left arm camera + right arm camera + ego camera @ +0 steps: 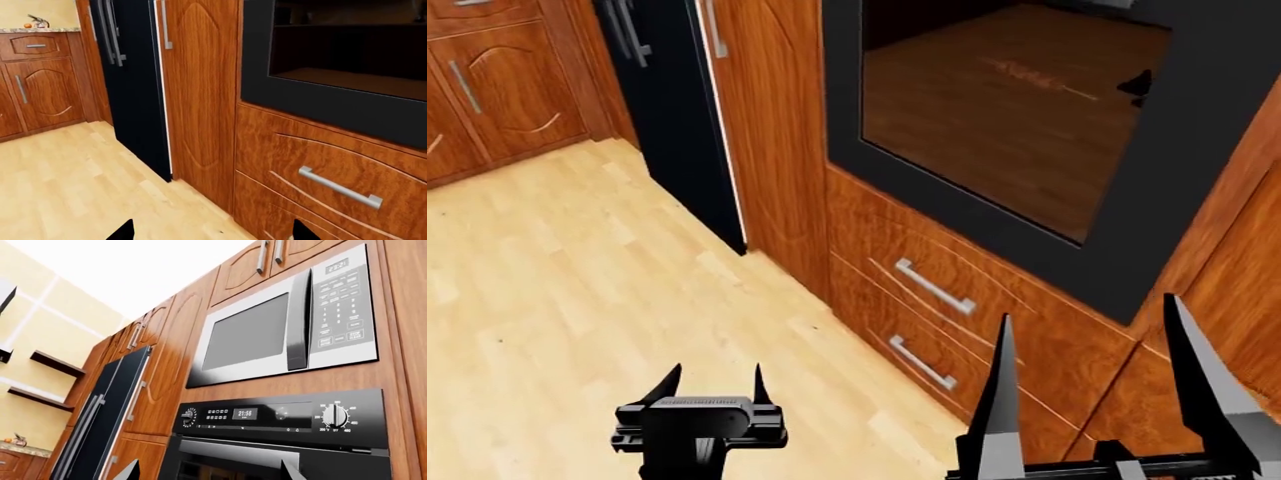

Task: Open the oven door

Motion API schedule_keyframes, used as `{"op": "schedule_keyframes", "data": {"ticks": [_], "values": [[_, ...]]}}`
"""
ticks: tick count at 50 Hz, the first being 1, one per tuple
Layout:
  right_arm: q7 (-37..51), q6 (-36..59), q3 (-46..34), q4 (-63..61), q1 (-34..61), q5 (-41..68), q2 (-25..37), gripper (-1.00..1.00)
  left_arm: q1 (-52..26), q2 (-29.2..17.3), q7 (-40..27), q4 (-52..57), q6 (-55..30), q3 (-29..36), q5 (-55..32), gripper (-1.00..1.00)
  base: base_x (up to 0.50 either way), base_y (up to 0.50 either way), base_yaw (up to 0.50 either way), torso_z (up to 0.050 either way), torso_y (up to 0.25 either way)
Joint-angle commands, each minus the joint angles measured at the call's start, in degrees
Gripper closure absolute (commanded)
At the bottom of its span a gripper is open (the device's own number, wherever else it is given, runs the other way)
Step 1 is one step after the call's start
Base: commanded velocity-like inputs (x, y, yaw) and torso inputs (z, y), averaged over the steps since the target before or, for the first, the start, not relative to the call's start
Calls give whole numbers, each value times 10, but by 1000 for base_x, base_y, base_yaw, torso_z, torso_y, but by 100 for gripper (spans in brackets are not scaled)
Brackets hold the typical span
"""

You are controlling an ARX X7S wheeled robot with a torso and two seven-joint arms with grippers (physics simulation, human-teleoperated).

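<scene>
The right pincer (1121, 340) is raised, fingers spread and empty, just before the matte-black oven door with dark glass window (1014, 120). The left pincer (711, 385) is held low over the floor, spread, empty.

I get bright, even, sharp renders, no blur. Oven door (1174, 150) glass mirrors the wood floor (547, 290); ceiling (133, 270) blown white.
</scene>
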Motion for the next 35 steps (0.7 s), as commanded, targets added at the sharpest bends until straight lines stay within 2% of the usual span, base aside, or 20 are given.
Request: {"op": "schedule_keyframes", "data": {"ticks": [1,35], "values": [[0,4,-2,0,2,5,4,-100,-1,-1,-2,0,1,3,-2,-100,421,-170,0,0,0],[5,6,-6,2,7,8,11,-100,-2,-7,-9,-1,3,11,-9,-100,444,-115,0,0,0]]}}
